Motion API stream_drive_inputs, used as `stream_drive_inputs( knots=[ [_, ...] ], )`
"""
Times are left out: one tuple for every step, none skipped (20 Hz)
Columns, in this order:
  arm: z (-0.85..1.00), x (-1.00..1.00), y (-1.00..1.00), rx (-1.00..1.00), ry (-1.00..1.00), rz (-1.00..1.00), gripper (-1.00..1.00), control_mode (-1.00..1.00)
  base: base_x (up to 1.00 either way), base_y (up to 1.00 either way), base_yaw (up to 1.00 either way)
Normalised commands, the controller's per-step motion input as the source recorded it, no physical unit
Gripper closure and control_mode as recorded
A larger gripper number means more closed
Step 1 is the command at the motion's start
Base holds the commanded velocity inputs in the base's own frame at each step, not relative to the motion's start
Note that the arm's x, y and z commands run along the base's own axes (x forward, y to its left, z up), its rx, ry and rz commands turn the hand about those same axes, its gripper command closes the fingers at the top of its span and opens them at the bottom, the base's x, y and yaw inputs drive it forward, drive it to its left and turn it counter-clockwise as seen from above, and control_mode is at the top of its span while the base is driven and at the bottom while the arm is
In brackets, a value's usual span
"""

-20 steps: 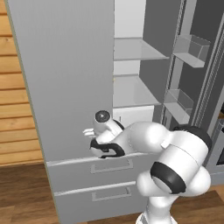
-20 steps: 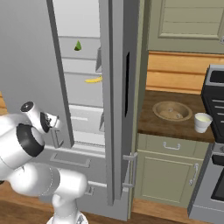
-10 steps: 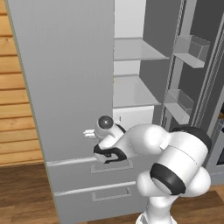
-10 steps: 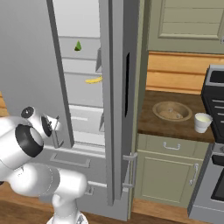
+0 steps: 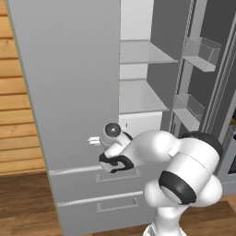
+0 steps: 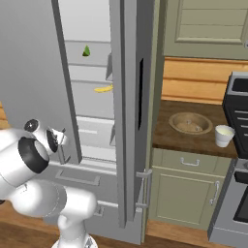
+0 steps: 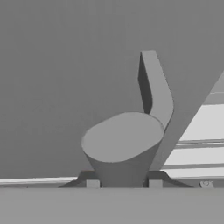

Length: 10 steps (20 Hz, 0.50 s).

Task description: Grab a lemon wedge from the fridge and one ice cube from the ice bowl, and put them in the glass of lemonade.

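At the left fridge door: fingers on the bar handle

At the lower end of the closed left door of the fridge [image 5: 69,87] I see my gripper [image 7: 124,183] placed around the vertical bar handle [image 7: 124,146]. In the hand view the grey bar stands between the two finger tips [image 7: 92,183], which sit narrow and close to its sides, but I cannot tell if they really press it yet.

The handle is stiff steel, smooth and probably a bit slippery, so I would hold it across the bar, low down. The door looks heavy; I expect it swings slowly.

Through the open right side, the right base view shows a yellow banana lying on a middle shelf. It would be soft. The ice bowl [image 6: 190,123] and the glass of lemonade [image 6: 224,135] stand on the counter [image 6: 169,138], near each other.
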Motion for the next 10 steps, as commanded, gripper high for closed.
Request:
stream_drive_inputs(
  knots=[
    [0.06,0.0,0.7,0.0,0.04,0.2,1.0,-1.0,0.0,0.0,0.0],
    [0.06,0.0,0.79,0.0,0.02,0.25,1.0,-1.0,0.0,0.0,0.0],
    [0.08,-0.04,0.81,0.0,0.0,0.26,1.0,-1.0,0.0,0.0,0.0],
    [0.11,-0.14,0.81,0.0,0.0,0.27,1.0,-1.0,0.0,0.0,0.0],
    [0.11,-0.22,0.85,0.0,0.0,0.28,1.0,-1.0,0.0,0.0,0.0],
    [0.14,-0.29,0.92,0.0,0.0,0.29,1.0,-1.0,0.0,0.0,0.0],
    [0.17,-0.39,0.96,0.0,0.0,0.3,1.0,-1.0,0.0,0.0,0.0],
    [0.21,-0.47,0.98,0.0,0.0,0.3,1.0,-1.0,0.0,0.0,0.0],
    [0.25,-0.5,0.98,0.0,0.0,0.3,1.0,-1.0,0.0,0.0,0.0],
    [0.26,-0.61,0.96,0.0,0.0,0.29,1.0,-1.0,0.0,0.0,0.0]
  ],
)
